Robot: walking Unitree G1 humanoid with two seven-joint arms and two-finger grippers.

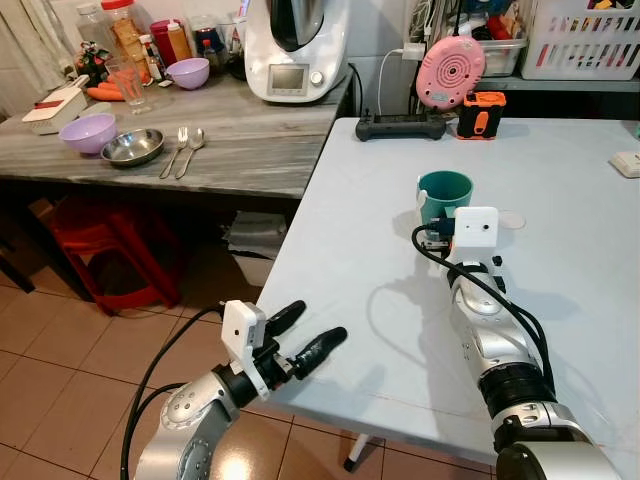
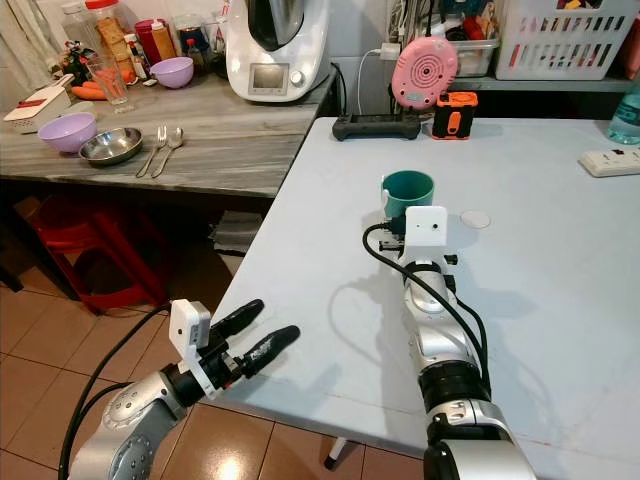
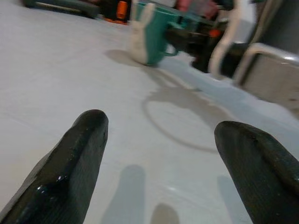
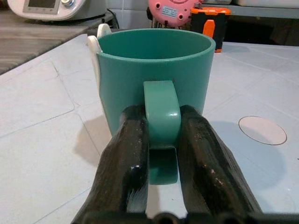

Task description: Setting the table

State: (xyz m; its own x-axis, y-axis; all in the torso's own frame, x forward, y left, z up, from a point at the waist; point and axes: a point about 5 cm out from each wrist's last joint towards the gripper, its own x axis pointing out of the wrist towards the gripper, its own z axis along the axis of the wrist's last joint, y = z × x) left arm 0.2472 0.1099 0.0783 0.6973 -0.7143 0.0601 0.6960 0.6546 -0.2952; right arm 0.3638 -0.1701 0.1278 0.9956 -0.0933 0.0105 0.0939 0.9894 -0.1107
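On table | right fingers pinch mug handle | left fingers spread

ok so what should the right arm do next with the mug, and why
Probably lift the mug a little off the table. The right end effector is already shut on its handle and the mug sits upright on the table, so the grasp looks done. The left end effector hangs open at the table's edge.
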